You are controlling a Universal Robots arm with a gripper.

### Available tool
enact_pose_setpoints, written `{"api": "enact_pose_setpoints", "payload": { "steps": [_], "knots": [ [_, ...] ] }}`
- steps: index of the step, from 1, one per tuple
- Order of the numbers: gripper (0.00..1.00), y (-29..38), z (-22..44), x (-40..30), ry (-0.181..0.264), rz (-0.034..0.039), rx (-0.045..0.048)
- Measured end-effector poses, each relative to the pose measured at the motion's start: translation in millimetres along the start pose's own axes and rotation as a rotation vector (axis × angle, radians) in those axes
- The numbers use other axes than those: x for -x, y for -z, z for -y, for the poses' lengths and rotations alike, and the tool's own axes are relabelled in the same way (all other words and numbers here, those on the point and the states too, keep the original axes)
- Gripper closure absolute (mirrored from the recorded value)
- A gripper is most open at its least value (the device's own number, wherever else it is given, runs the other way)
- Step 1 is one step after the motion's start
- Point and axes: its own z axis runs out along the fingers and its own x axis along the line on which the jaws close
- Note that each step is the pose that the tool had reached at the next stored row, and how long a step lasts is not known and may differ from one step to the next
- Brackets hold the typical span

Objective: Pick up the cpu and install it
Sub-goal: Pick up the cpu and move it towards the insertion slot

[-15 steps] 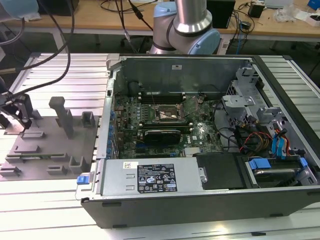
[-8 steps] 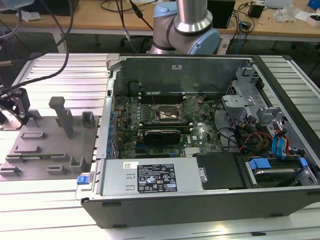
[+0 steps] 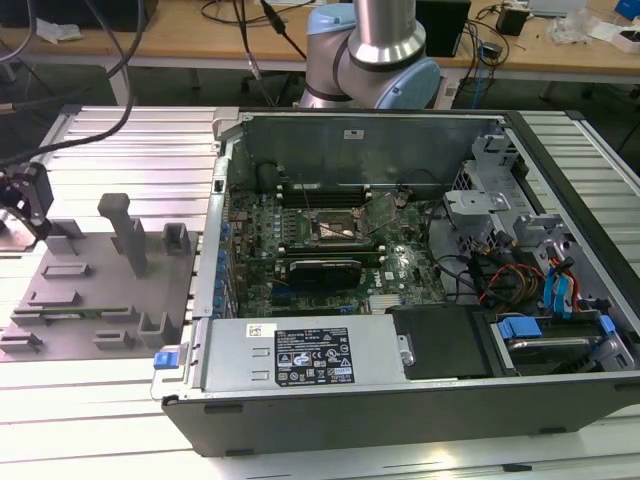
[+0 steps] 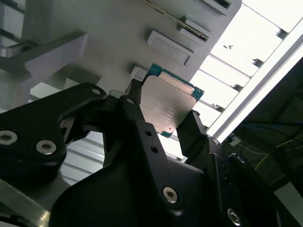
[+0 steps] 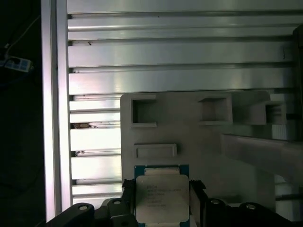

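The cpu (image 4: 169, 105), a flat square chip with a silvery top and a green rim, sits between the two black fingers of my gripper (image 4: 163, 116), which is shut on its opposite edges. In the first wrist view the cpu (image 5: 162, 197) is held by the gripper (image 5: 162, 202) over the grey fixture plate (image 5: 199, 142). In the exterior view the gripper (image 3: 27, 200) is at the far left, over the back left corner of the fixture plate (image 3: 100, 290). The motherboard socket (image 3: 338, 228) lies inside the open computer case (image 3: 400, 400), far to the exterior view's right of the gripper.
The grey fixture plate carries raised blocks and a tall post (image 3: 128, 232). It lies on a ribbed aluminium table (image 5: 180, 52). The case holds a power supply (image 3: 300, 355), drive bays (image 3: 545, 290) and cables. The arm's base (image 3: 375, 50) stands behind the case.
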Motion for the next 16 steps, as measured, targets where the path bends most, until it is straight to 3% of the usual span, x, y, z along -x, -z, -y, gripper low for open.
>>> {"api": "enact_pose_setpoints", "payload": {
  "steps": [16],
  "knots": [
    [0.45, 37.7, -2.0, 1.4, 0.0, 0.0001, 0.0]
  ]
}}
